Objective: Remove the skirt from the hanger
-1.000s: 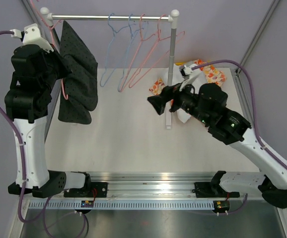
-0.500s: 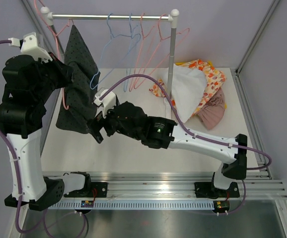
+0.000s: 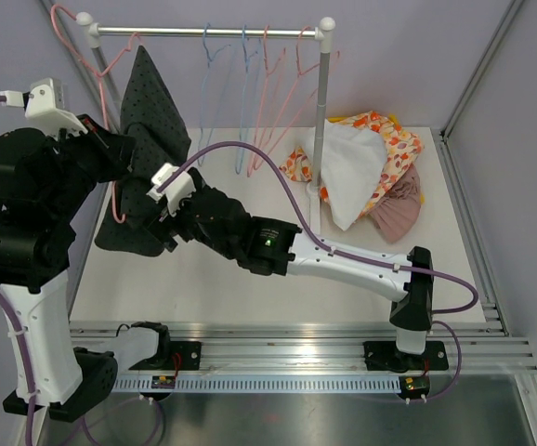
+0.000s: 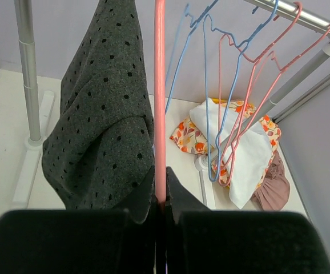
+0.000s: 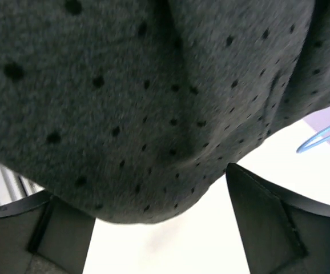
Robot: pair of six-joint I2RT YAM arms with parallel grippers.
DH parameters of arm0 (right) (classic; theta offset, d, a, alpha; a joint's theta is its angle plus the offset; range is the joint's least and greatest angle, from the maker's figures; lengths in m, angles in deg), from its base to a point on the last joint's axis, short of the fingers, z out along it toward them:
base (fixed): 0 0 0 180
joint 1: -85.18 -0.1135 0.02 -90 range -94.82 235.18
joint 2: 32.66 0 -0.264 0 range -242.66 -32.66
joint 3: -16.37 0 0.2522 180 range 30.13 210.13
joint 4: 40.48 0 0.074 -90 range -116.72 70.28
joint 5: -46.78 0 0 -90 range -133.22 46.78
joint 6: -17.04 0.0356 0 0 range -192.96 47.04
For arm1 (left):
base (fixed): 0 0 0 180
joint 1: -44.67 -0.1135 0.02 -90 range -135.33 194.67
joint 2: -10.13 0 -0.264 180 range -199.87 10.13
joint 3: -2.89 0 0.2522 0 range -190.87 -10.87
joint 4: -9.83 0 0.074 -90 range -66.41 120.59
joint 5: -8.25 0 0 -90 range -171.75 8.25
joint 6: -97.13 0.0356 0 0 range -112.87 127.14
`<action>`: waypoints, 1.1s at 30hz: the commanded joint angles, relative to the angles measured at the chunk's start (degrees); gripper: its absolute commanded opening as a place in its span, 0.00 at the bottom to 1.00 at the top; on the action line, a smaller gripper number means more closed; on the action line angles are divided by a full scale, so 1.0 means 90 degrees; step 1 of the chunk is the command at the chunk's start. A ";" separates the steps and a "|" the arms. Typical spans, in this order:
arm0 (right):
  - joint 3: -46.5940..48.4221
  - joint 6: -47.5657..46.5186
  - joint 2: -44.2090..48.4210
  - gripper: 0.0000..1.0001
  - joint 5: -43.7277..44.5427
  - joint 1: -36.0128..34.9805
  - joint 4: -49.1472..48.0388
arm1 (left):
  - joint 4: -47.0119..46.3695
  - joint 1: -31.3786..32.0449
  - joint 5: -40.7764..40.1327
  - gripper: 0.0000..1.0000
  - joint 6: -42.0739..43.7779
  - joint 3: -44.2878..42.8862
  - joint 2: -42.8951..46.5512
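Note:
The skirt (image 3: 152, 139) is dark grey with black dots and hangs folded over a pink hanger (image 4: 160, 85) near the left end of the rack. My left gripper (image 4: 160, 184) is shut on the hanger's straight pink wire, with the skirt (image 4: 99, 131) just beside it. In the top view the left gripper (image 3: 118, 158) sits at the cloth's left edge. My right gripper (image 3: 163, 226) reaches across the table to the skirt's lower hem. Its jaws stand open on either side of the hem (image 5: 153, 142), with the cloth sagging between the fingers (image 5: 268, 217) and nothing pinched.
A metal rail (image 3: 203, 32) on a post (image 3: 322, 111) carries several empty blue and pink hangers (image 3: 250, 102). A heap of clothes (image 3: 371, 167), white, orange-flowered and mauve, lies at the back right. Walls close in on the left and right.
My right arm has swung from the right side across the table to the skirt's hem. The left arm has drawn the hanger and skirt slightly towards the front.

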 commanded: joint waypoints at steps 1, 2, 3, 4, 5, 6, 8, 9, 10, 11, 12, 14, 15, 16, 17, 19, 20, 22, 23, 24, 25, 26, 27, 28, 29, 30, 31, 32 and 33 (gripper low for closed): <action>0.0378 -0.0296 -0.0073 0.91 0.0358 0.0033 -0.0569 | -0.0931 0.0018 0.0289 0.00 -0.0012 -0.0016 0.0227; 0.0368 -0.0296 -0.0073 0.81 0.0358 0.0043 -0.0608 | -0.0931 0.0018 0.0279 0.00 0.0018 0.0023 0.0237; 0.0330 -0.0287 -0.0073 0.76 0.0319 0.0033 -0.0627 | -0.0931 0.0018 0.0259 0.00 0.0028 0.0033 0.0256; 0.0281 -0.0296 -0.0044 0.70 0.0309 0.0033 -0.0666 | -0.0931 0.0018 0.0240 0.00 0.0076 0.0033 0.0276; 0.0251 -0.0296 -0.0034 0.68 0.0309 0.0033 -0.0696 | -0.0921 0.0018 0.0201 0.00 0.0105 0.0043 0.0286; 0.0222 -0.0277 -0.0015 0.67 0.0299 0.0033 -0.0667 | -0.0902 0.0018 0.0152 0.00 0.0144 0.0082 0.0305; 0.0115 -0.0219 0.0092 0.69 0.0289 0.0033 -0.0579 | -0.0872 0.0018 0.0045 0.00 0.0252 0.0082 0.0286; -0.0108 -0.0150 0.0180 0.70 0.0280 0.0033 -0.0598 | -0.0863 0.0018 0.0015 0.00 0.0281 0.0101 0.0295; -0.0275 -0.0130 0.0374 0.70 0.0308 0.0043 -0.0734 | -0.0843 0.0018 -0.0014 0.00 0.0320 0.0102 0.0286; -0.0470 -0.0101 0.0492 0.70 0.0299 0.0033 -0.0812 | -0.0833 0.0018 -0.0053 0.00 0.0350 0.0111 0.0286; -0.0800 -0.0062 0.0715 0.70 0.0328 0.0043 -0.0900 | -0.0823 0.0018 -0.0063 0.00 0.0360 0.0102 0.0276; -0.1047 -0.0023 0.0893 0.71 0.0338 0.0043 -0.0950 | -0.0804 0.0018 -0.0160 0.00 0.0428 0.0063 0.0247; -0.1232 0.0025 0.1038 0.69 0.0328 0.0033 -0.0950 | -0.0804 0.0018 -0.0170 0.00 0.0447 0.0043 0.0227; -0.1330 0.0045 0.1127 0.61 0.0290 0.0043 -0.0989 | -0.0804 0.0018 -0.0180 0.00 0.0467 0.0033 0.0217; -0.1437 0.0055 0.1205 0.57 0.0241 0.0043 -0.1047 | -0.0804 0.0018 -0.0180 0.00 0.0467 0.0024 0.0208; -0.1672 0.0065 0.1333 0.33 0.0172 0.0033 -0.1057 | -0.0823 0.0018 -0.0132 0.00 0.0428 0.0033 0.0198; -0.1702 0.0065 0.1333 0.27 0.0162 0.0033 -0.1280 | -0.0843 0.0018 -0.0122 0.00 0.0409 0.0043 0.0198; -0.1673 0.0046 0.1265 0.20 0.0123 0.0033 -0.1292 | -0.0872 0.0018 -0.0092 0.00 0.0370 0.0063 0.0217; -0.1634 0.0036 0.1236 0.16 0.0094 0.0033 -0.1282 | -0.0882 0.0018 -0.0063 0.00 0.0360 0.0101 0.0208; -0.1537 0.0026 0.1139 0.14 0.0055 0.0043 -0.1272 | -0.0882 0.0018 -0.0063 0.00 0.0369 0.0102 0.0217; -0.1488 0.0036 0.1109 0.13 0.0045 0.0033 -0.1243 | -0.0872 0.0018 -0.0063 0.00 0.0379 0.0111 0.0227; -0.1439 0.0045 0.1089 0.13 0.0016 0.0033 -0.1214 | -0.0872 0.0018 -0.0092 0.00 0.0399 0.0140 0.0217; -0.1361 0.0113 0.1060 0.21 -0.0052 0.0033 -0.1194 | -0.0863 0.0018 -0.0092 0.00 0.0418 0.0150 0.0227; -0.1331 0.0153 0.1050 0.33 -0.0082 0.0033 -0.1165 | -0.0833 0.0018 -0.0131 0.00 0.0467 0.0170 0.0227; -0.1341 0.0240 0.1079 0.45 -0.0121 0.0033 -0.1174 | -0.0814 0.0018 -0.0160 0.00 0.0496 0.0189 0.0237; -0.1370 0.0270 0.1156 0.70 -0.0198 0.0033 -0.1165 | -0.0814 0.0018 -0.0180 0.00 0.0525 0.0238 0.0237; -0.1418 0.0309 0.1205 0.78 -0.0209 0.0033 -0.1174 | -0.0814 0.0018 -0.0209 0.00 0.0555 0.0258 0.0237; -0.1487 0.0348 0.1264 0.82 -0.0228 0.0043 -0.1194 | -0.0823 0.0018 -0.0219 0.00 0.0565 0.0297 0.0256; -0.1632 0.0387 0.1390 0.84 -0.0238 0.0033 -0.1223 | -0.0843 0.0018 -0.0219 0.00 0.0565 0.0345 0.0266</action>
